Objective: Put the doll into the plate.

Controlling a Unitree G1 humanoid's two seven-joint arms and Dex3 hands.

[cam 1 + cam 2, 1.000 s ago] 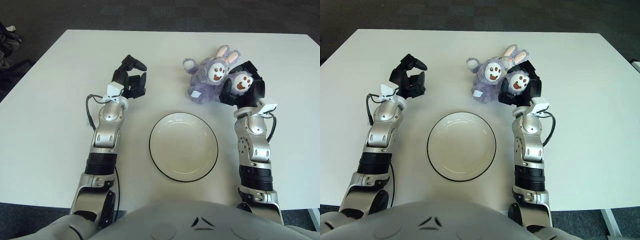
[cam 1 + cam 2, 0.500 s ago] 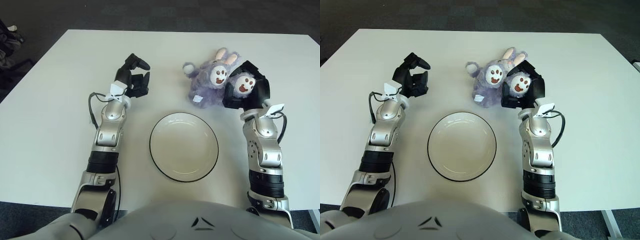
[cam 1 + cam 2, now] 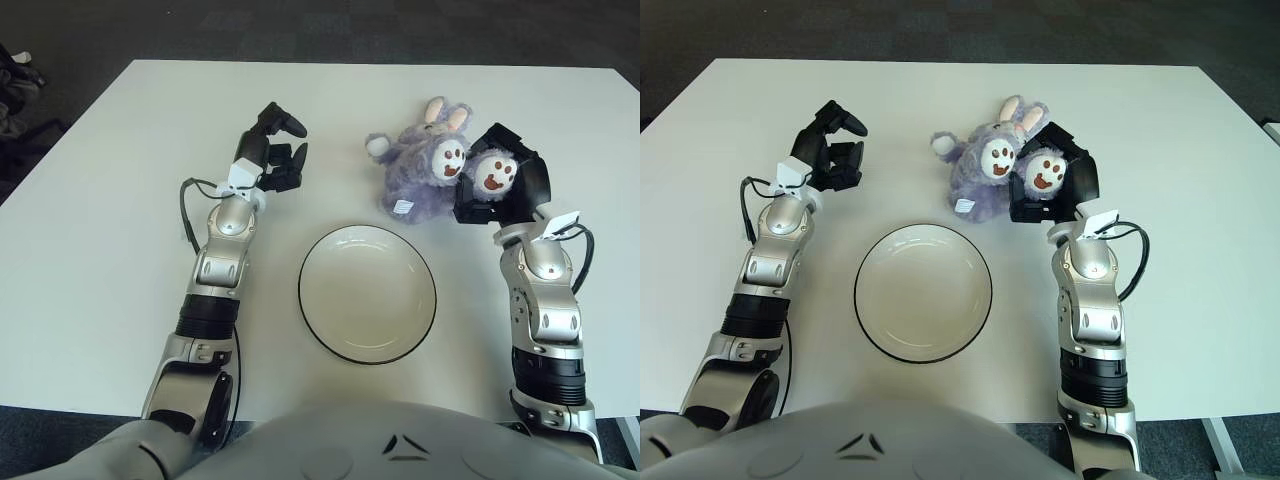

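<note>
Doll point(image 3: 425, 170) dragged rightward, right hand point(image 3: 503, 186) gripping its foot.

Right hand point(image 3: 497, 178) clasped (left hand point(image 3: 272, 150) idle)

The plate point(image 3: 367, 292) lies on the counter point(image 3: 90, 230), near its front edge and midway between the two arms. The doll point(image 3: 420, 170) lies behind the plate and a little to the right, apart from its rim. The right robot hand point(image 3: 500, 185) is at the doll's right side, closed around one foot. The left robot hand point(image 3: 272, 152) is behind and left of the plate, well apart from the doll.
</note>
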